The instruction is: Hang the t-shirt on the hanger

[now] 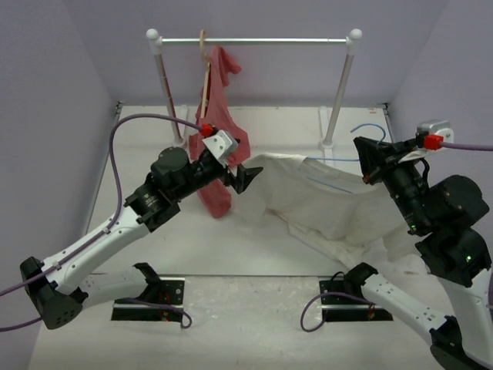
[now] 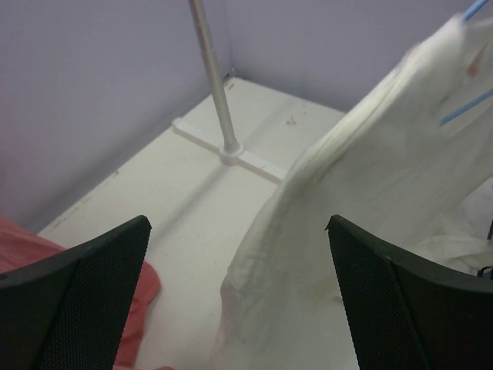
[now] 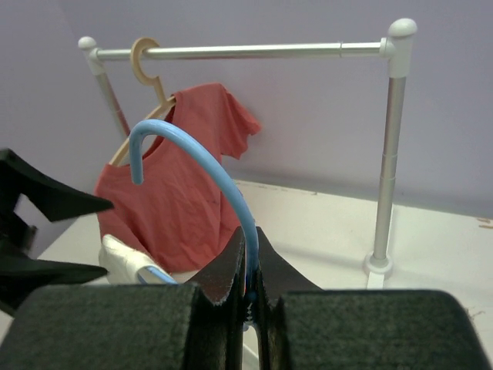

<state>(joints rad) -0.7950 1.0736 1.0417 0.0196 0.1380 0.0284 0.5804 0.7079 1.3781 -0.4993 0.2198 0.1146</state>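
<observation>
top external view: the t-shirt (image 1: 323, 204) trails from the hanger (image 3: 202, 158), its long axis running left to right. right gripper (image 3: 250, 266) is pinched shut on the hanger's neck; left gripper (image 1: 243, 176), jaws wide and empty, sits just beside the shirt's free left end, nearest it.

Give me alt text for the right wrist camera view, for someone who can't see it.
The right gripper is shut on the neck of the blue hanger, whose hook curves up and to the left. Behind it, a red shirt hangs on a wooden hanger from a metal rail.
</observation>
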